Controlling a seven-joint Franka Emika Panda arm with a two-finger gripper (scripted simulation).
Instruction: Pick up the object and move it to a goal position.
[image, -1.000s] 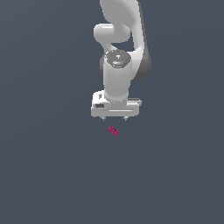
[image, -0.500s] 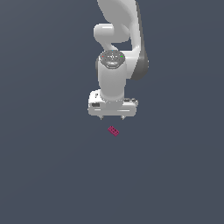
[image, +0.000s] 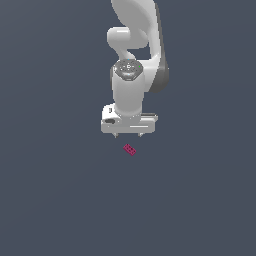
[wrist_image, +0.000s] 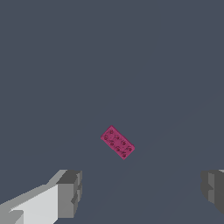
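The object, a tiny magenta studded brick (image: 129, 149), lies flat on the dark grey floor, turned at a diagonal. The white arm's gripper (image: 128, 135) hangs just behind and above it in the exterior view, apart from it. In the wrist view the brick (wrist_image: 117, 142) shows well beyond the two grey fingertips (wrist_image: 70, 192), which stand wide apart with nothing between them. The gripper (wrist_image: 142, 190) is open.
The white arm (image: 135, 55) rises behind the gripper toward the top of the exterior view. A plain dark grey surface (image: 60, 200) spreads all around the brick.
The wrist and gripper have shifted slightly toward the exterior view's left. The brick has stayed where it was.
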